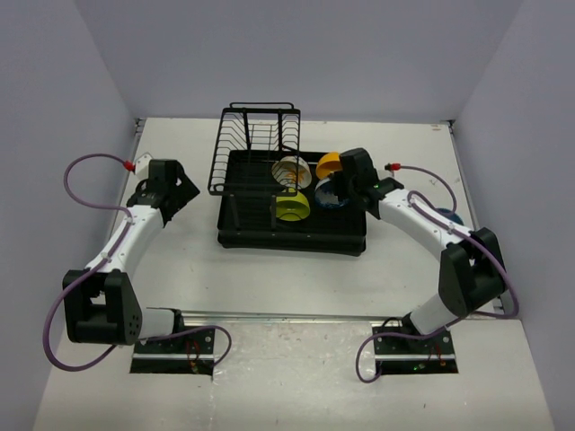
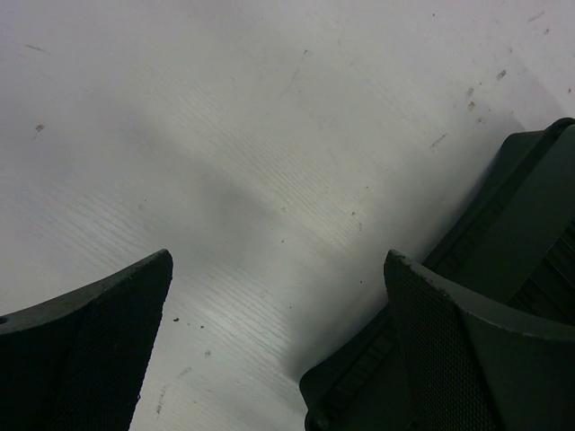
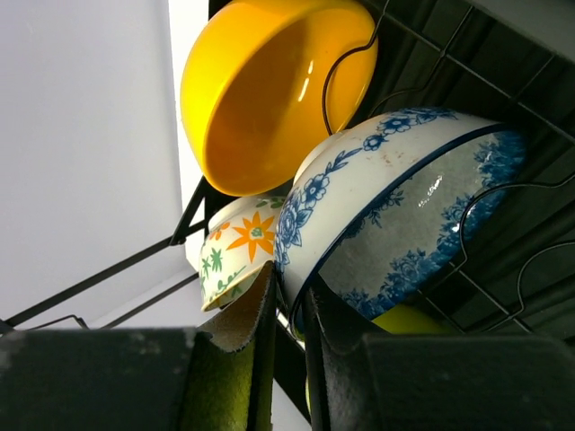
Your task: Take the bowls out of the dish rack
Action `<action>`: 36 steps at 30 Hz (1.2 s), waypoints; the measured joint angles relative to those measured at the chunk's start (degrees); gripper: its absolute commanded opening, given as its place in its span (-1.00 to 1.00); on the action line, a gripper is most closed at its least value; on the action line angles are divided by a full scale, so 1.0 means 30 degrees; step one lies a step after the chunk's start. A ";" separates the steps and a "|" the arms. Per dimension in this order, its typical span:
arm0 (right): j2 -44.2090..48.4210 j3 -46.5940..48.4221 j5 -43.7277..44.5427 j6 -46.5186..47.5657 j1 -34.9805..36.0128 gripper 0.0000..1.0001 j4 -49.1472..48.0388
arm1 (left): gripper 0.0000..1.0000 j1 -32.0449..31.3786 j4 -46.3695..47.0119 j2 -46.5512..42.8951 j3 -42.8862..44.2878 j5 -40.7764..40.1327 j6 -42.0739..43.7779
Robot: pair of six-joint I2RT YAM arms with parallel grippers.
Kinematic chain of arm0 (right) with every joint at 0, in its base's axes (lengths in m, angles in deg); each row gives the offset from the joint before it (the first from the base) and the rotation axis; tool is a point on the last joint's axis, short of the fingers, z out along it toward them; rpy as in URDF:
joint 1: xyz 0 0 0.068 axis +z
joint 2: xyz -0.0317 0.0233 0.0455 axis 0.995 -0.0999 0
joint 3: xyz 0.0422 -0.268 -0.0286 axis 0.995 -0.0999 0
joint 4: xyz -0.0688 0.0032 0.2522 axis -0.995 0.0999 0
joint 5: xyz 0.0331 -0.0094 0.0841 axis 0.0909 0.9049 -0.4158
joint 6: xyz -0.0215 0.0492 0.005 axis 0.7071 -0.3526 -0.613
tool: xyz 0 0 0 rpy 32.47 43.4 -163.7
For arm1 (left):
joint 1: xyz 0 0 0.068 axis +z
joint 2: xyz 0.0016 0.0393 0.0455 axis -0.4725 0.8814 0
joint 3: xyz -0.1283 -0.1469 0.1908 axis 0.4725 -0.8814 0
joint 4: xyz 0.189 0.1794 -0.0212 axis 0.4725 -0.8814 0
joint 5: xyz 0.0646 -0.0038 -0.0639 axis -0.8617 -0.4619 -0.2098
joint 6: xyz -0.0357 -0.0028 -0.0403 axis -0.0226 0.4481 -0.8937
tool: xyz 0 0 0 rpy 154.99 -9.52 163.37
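Observation:
The black dish rack (image 1: 296,241) sits mid-table with its upright wire section (image 1: 256,144) at the back left. In it stand a white patterned bowl (image 1: 289,171), an orange bowl (image 1: 328,165), a yellow-green bowl (image 1: 292,208) and a pale bowl with blue flowers (image 1: 331,194). My right gripper (image 1: 346,186) is shut on the rim of the blue-flowered bowl (image 3: 404,206), one finger inside and one outside (image 3: 289,283). The orange bowl (image 3: 260,90) and the patterned bowl (image 3: 234,247) are just behind it. My left gripper (image 1: 184,190) is open and empty over the table (image 2: 278,260), beside the rack's left corner (image 2: 521,224).
A blue object (image 1: 447,215), likely the blue bowl, lies on the table right of the rack, partly hidden behind my right arm. Grey walls enclose the table on three sides.

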 measured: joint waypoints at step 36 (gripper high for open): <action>0.3147 -0.6579 0.2076 0.0219 0.1384 -1.00 -0.7810 | 1.00 0.0357 0.0007 -0.0270 -0.0372 0.0153 -0.0022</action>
